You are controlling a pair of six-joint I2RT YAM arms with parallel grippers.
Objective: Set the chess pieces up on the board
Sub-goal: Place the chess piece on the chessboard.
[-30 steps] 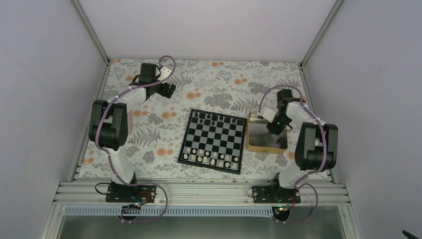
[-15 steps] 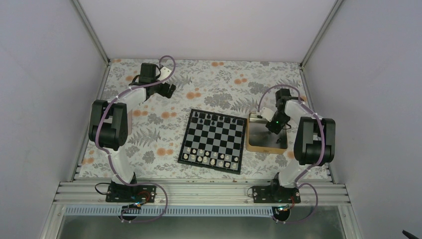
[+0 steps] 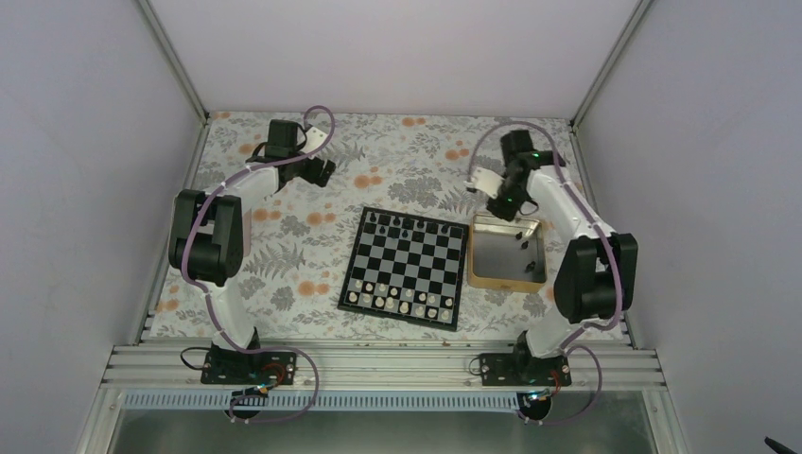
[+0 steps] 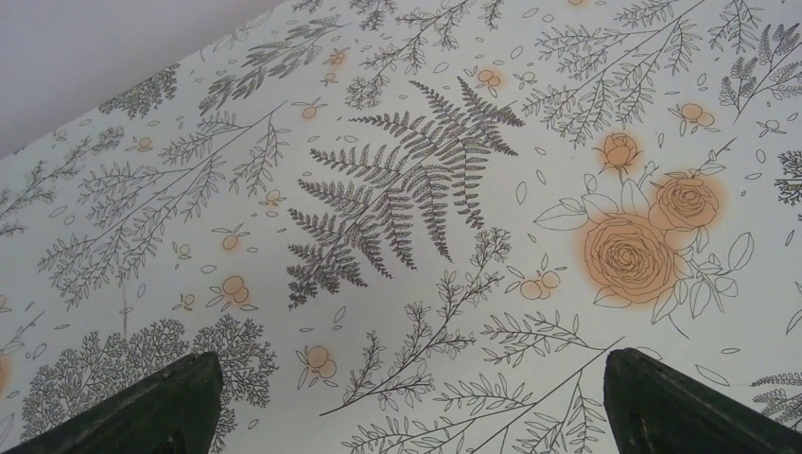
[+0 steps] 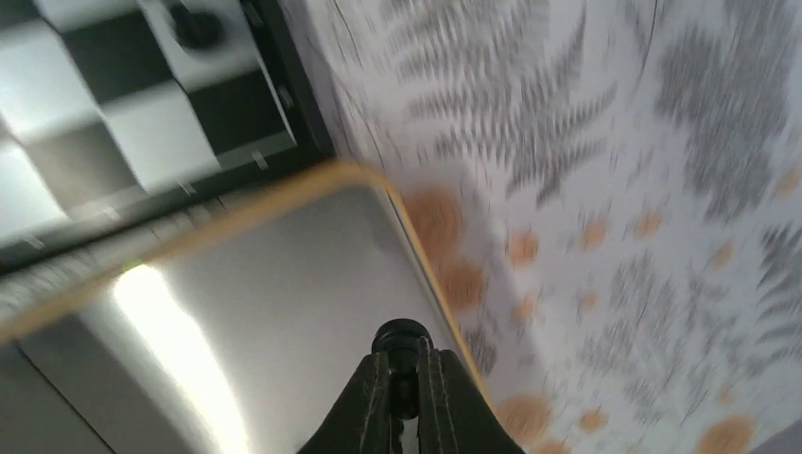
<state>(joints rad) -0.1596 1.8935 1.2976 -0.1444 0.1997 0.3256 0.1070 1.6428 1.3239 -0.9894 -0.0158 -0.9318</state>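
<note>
While the right claw (image 5: 404,371) pinches a black chessman (image 5: 402,337) over the tray (image 5: 284,187), it's mid-carry, I reckon: next, a steady set-down on the board (image 5: 142,123) beside it.

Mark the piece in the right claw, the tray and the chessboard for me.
black chess piece (image 5: 402,338): right wrist view, its round head.
tray (image 3: 506,283): top view, near wooden rim.
chessboard (image 3: 407,261): top view, bare middle squares.

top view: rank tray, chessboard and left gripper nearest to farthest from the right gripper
1. wooden-rimmed tray, its far rim just by the right gripper, table's right side
2. chessboard, to its left, mid-table
3. left gripper, far left, across the table
</note>
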